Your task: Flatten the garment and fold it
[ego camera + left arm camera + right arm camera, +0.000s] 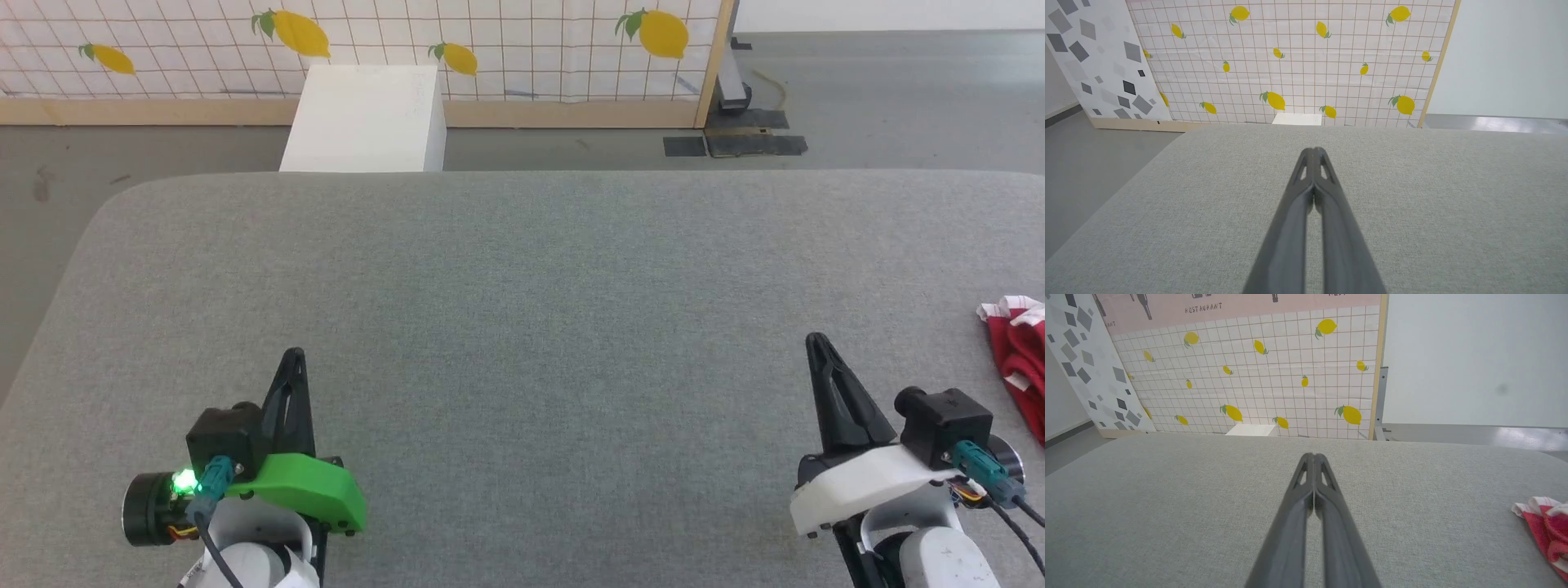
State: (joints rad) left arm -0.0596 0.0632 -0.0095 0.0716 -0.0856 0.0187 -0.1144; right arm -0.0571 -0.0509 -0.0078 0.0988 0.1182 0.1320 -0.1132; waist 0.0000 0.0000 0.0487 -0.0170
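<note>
The garment (1020,359) is a crumpled heap of red fabric with white bands, lying at the table's far right edge and cut off by the frame. In the right wrist view the garment (1545,526) sits low at the right. My right gripper (816,343) (1314,457) is shut and holds nothing; it rests to the left of the garment with a clear gap between them. My left gripper (294,357) (1314,151) is shut too, with nothing in it, far off at the lower left of the table.
The grey fabric-covered table (522,310) spreads wide between the arms. Beyond its far edge stand a white box (366,118) and a lemon-patterned screen (367,41). Grey floor (49,188) lies past the table's rounded left corner.
</note>
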